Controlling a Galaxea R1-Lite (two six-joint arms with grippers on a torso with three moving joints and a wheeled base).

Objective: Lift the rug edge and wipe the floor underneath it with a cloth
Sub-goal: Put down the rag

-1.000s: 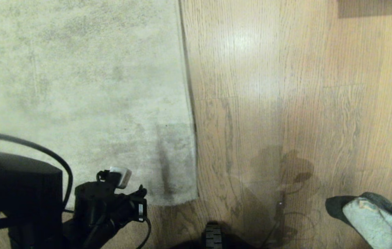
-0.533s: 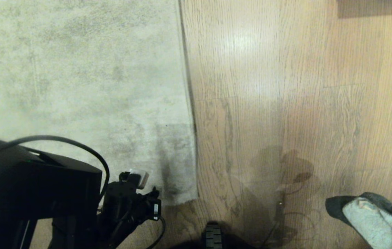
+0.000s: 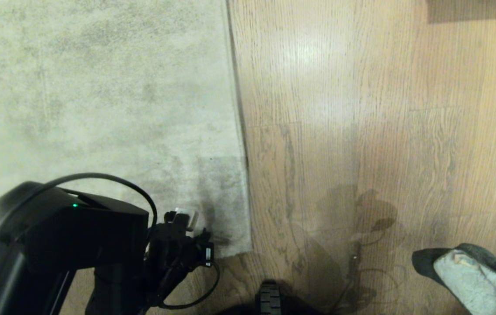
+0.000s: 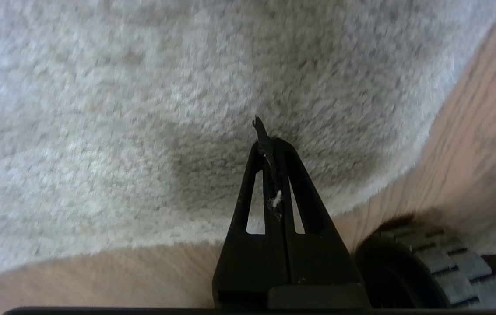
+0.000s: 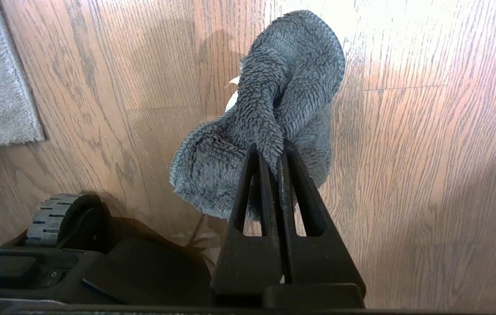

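The pale grey-beige rug point(image 3: 99, 100) lies flat on the left. Its rug edge point(image 3: 240, 122) runs up the picture to a near corner point(image 3: 245, 249). The wood floor point(image 3: 361, 131) fills the right side. My left gripper point(image 4: 269, 139) is shut with only a speck of lint between its fingers, and it hovers over the rug pile close to that corner. Its arm point(image 3: 77, 236) sits at the lower left. At the lower right, my right gripper point(image 5: 274, 151) is shut on the fluffy dark grey-teal cloth point(image 5: 274, 100), whose whitish side point(image 3: 466, 273) shows in the head view.
A ribbed wheel point(image 3: 269, 299) of my base stands on the floor just this side of the rug's corner, also seen as the wheel point(image 4: 449, 271) near the left gripper. A dark rectangular patch point(image 3: 475, 11) lies at the far right.
My left arm has swung forward and to the right, bringing its shut gripper closer to the rug's near corner. The right arm, cloth and rug have not moved.
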